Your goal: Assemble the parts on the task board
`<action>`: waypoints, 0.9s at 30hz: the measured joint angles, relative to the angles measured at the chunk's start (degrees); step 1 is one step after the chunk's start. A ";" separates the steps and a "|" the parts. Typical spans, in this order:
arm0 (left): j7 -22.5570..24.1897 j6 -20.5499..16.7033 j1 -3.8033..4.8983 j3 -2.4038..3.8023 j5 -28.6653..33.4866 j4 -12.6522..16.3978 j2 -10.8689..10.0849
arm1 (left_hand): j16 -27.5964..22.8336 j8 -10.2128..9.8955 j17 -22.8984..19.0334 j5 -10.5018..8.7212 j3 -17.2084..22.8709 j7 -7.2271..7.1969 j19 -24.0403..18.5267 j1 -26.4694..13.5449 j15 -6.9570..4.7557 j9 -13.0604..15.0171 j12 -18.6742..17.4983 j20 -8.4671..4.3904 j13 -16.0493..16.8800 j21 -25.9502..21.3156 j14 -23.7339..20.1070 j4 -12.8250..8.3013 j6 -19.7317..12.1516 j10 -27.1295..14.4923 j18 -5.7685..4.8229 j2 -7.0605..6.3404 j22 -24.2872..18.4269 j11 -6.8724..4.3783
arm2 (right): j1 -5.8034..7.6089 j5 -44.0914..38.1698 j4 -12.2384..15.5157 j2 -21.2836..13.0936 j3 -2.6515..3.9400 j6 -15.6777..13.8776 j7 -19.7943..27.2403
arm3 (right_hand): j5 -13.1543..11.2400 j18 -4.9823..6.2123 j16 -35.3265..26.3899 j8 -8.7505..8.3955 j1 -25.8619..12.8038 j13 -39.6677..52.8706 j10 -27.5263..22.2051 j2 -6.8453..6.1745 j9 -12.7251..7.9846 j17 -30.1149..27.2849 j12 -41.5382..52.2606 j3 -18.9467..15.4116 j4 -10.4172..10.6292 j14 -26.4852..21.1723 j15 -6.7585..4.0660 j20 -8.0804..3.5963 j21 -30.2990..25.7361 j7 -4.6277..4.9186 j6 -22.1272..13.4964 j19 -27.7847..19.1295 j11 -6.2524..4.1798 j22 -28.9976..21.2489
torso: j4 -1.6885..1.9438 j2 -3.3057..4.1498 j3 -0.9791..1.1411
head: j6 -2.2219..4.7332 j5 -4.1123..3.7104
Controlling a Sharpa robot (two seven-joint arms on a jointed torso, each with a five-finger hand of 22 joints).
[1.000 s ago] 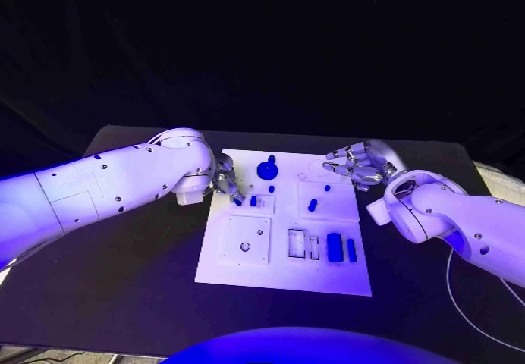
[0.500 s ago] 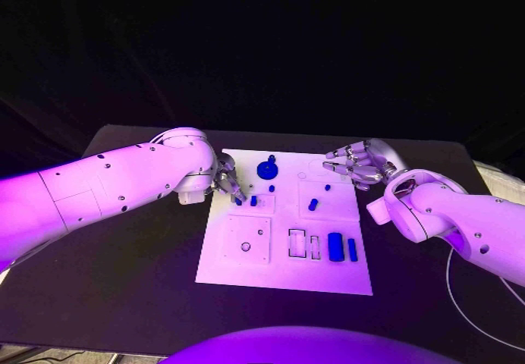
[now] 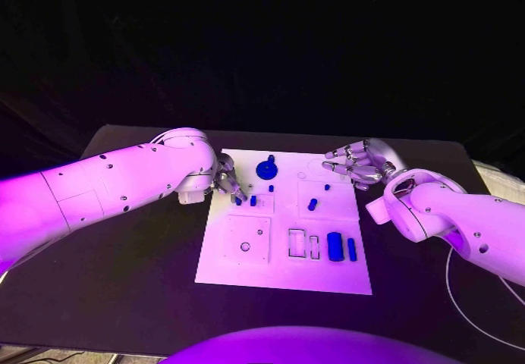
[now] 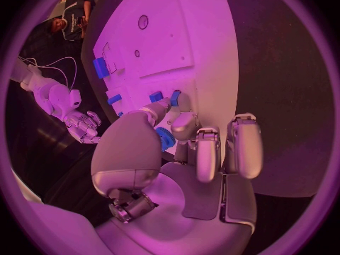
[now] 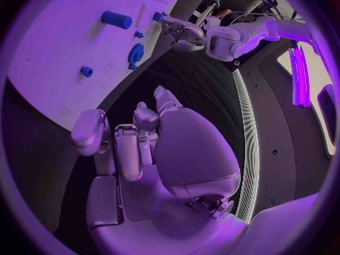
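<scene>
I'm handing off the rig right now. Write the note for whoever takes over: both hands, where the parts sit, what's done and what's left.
Left hand: at the task board's left edge, fingertips down by a small blue part; I cannot tell if it is pinched.
Right hand: off the board's far right corner, fingers apart, holding nothing.
Parts: gear-like piece near the far edge, small piece mid-right, two blocks beside the near right slots.
Done: not those two blocks; they don't look seated yet.
Left: rectangular slots beside them and the near left plate's hole look unfilled.
</scene>
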 measured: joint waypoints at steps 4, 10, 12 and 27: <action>-0.01 0.02 0.00 0.00 -0.11 -0.26 0.10 | 0.00 0.02 0.00 0.11 -2.22 -0.11 0.00 -0.84 0.00 -0.22 0.05 0.00 0.17 0.06 0.00 0.92 0.31 0.00 0.00 -0.41 0.00 0.00 | -0.01 0.01 -0.01 0.00 0.00 0.00 0.00 | 0.00 0.00 0.00 0.00 0.00 0.00 0.00 0.00 0.00 0.00 0.00 0.00 0.00 0.00 0.00 0.00 0.00 0.00 0.00 0.00 0.00 0.00 | 0.01 0.00 0.00 | -0.06 -0.05; -0.01 0.11 -0.01 0.00 -0.27 -0.44 0.25 | 0.00 0.02 0.00 0.11 -5.17 -0.10 0.00 -1.22 0.00 -0.31 0.26 0.00 0.39 0.23 0.00 2.09 0.50 0.00 0.00 -0.35 -0.01 0.00 | -0.01 0.04 0.01 0.00 0.00 0.02 0.00 | 0.00 0.00 0.00 0.00 0.00 0.01 0.00 0.00 -0.05 -0.01 -0.23 0.16 0.16 0.00 0.00 0.00 0.00 0.00 0.00 0.00 0.00 -0.16 | 0.04 -0.03 0.00 | -0.10 -0.06; -0.01 0.13 -0.02 0.00 -0.30 -0.46 0.25 | 0.00 0.02 0.00 0.11 -5.53 -0.10 0.00 -1.22 0.00 -0.36 0.26 0.00 0.44 0.23 0.00 2.34 0.50 0.00 0.00 -0.35 -0.01 0.00 | -0.02 0.04 0.02 0.00 0.00 0.02 0.00 | 0.00 0.00 0.00 0.00 0.00 0.01 0.00 0.00 -0.05 -0.01 -0.23 0.17 0.16 0.00 0.00 0.00 0.00 0.00 0.00 0.00 0.00 -0.16 | 0.04 -0.03 0.00 | -0.10 -0.05; -0.02 0.08 -0.09 0.08 -0.50 -0.23 -0.31 | 0.00 0.02 -0.01 0.11 -14.48 0.32 0.00 -2.59 0.00 -0.59 0.51 0.00 0.87 0.50 0.00 5.30 0.91 0.21 0.00 -0.96 -0.01 0.20 | -0.07 0.09 0.03 -0.06 0.00 0.08 0.04 | 0.00 0.00 0.00 0.00 0.00 -0.08 0.01 0.00 -0.05 -0.02 -0.23 0.17 0.16 0.00 0.00 0.00 0.00 0.00 0.00 0.00 0.01 -0.16 | -0.03 -0.03 0.00 | -0.19 -0.15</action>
